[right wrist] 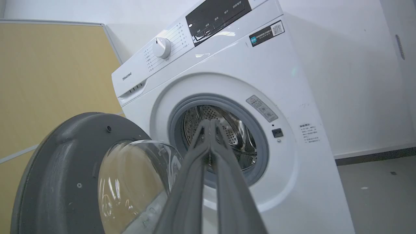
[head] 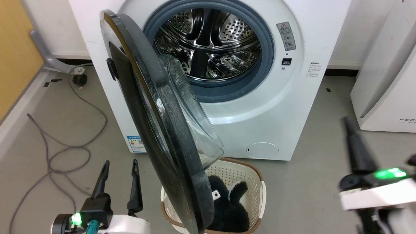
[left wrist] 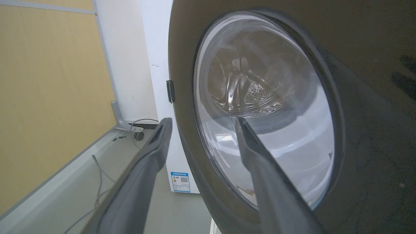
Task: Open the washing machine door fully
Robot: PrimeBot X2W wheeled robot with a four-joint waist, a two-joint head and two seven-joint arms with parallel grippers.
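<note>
Black and glossy, the washing machine door [head: 146, 107] is standing swung out, edge-on, from the washing machine [head: 260, 110] and hanging over a white basket [head: 258, 182]. The left gripper [head: 120, 164] is hovering near the door's outer face, fingers spread and empty. The right gripper [right wrist: 210, 125] is pressing its fingers together on nothing.

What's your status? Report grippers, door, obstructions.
Left gripper open, beside the washing machine door, outer face. Right gripper shut, empty, facing the drum. Door about half open, ungripped. Laundry basket below its lower edge.
</note>
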